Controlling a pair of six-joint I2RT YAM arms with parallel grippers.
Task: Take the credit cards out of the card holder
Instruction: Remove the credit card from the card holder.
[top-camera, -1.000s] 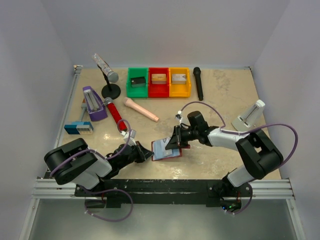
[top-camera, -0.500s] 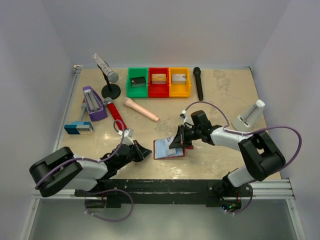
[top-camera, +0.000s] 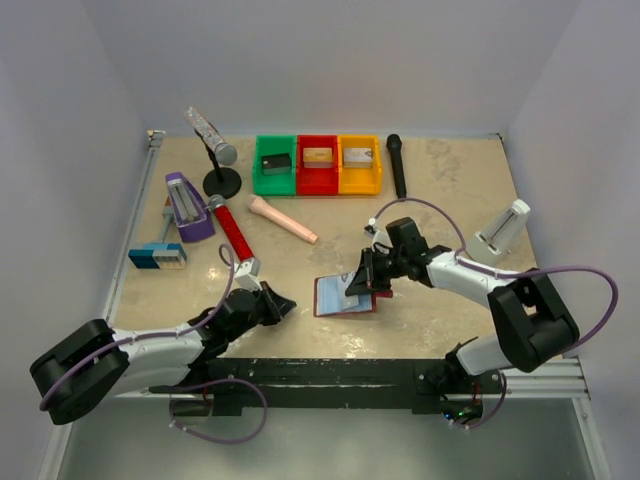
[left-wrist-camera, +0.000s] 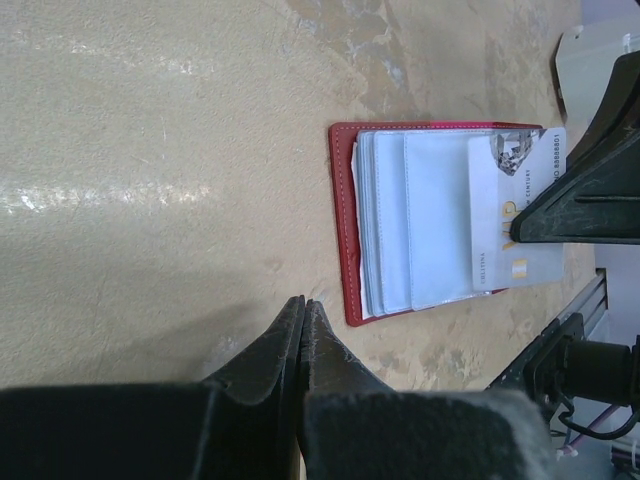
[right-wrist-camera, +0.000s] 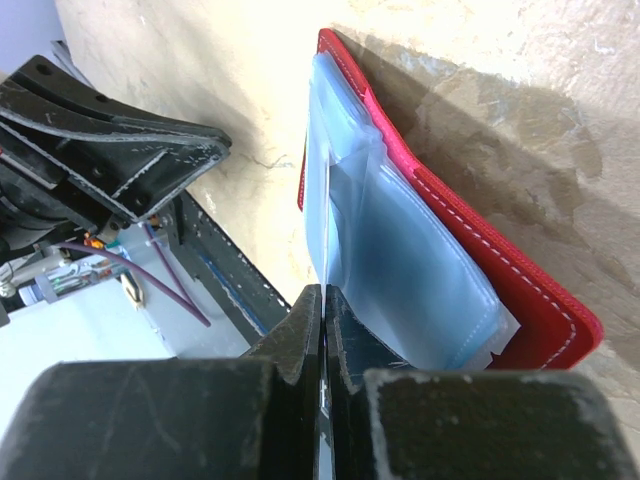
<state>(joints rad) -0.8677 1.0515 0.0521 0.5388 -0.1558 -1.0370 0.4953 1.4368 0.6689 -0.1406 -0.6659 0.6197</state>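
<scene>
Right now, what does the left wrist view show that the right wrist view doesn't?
Left wrist only: the pale credit card, printed face up, partly out of its pocket, the right tool on it. Right wrist only: the clear pockets edge-on, raised off the red cover. Both: the card holder open on the table, with the left tool apart from it.

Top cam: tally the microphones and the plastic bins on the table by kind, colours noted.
Microphones, glittery silver, red, pale pink, black: 4
Plastic bins, green, red, yellow: 3
Total: 7
</scene>
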